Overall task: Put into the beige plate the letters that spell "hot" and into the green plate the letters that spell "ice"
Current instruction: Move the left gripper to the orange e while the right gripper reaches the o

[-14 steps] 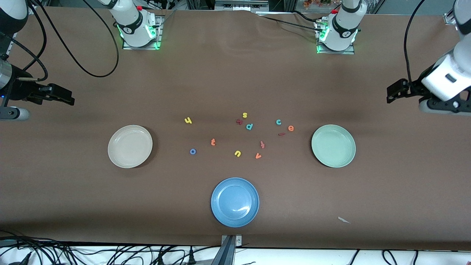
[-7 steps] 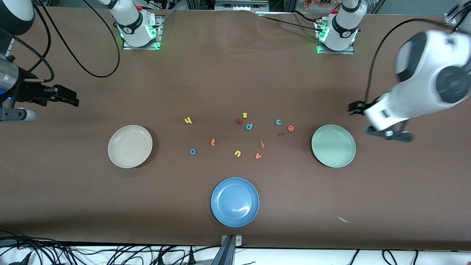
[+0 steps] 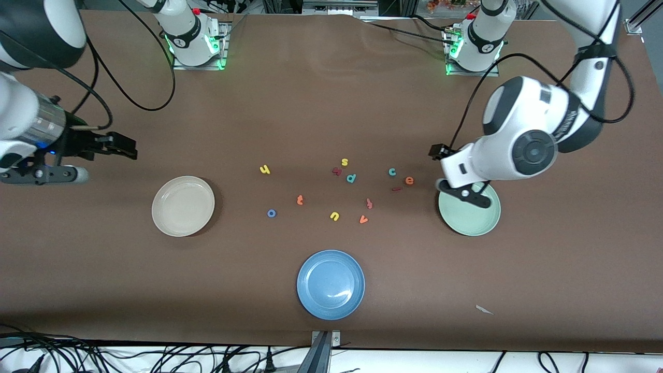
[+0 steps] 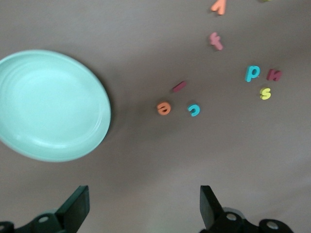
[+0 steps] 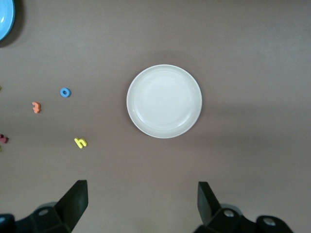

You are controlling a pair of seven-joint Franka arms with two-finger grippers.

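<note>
The yellow h [image 3: 265,169], blue o [image 3: 271,213] and orange t [image 3: 300,199] lie on the table between the beige plate [image 3: 183,205] and the middle cluster. Teal c [image 3: 392,172], orange e [image 3: 409,180] and dark red i [image 3: 397,189] lie together close to the green plate [image 3: 469,217]. Both plates hold nothing. My left gripper [image 3: 439,151] hangs open over the table by the green plate's rim [image 4: 48,107], with e [image 4: 164,108], c [image 4: 194,110] and i [image 4: 179,86] ahead of it. My right gripper [image 3: 121,146] hangs open over bare table toward the right arm's end; its wrist view shows the beige plate [image 5: 164,101].
Other letters lie mid-table: yellow s [image 3: 344,162], a dark red lumpy one [image 3: 336,171], teal p [image 3: 351,178], yellow u [image 3: 334,216], orange v [image 3: 363,219], a reddish f [image 3: 369,203]. A blue plate [image 3: 330,284] sits nearest the front camera. A paper scrap [image 3: 484,310] lies near the table's front edge.
The left arm has swung in from its end of the table to the green plate. The right gripper has drifted a little toward the beige plate. No letter has moved.
</note>
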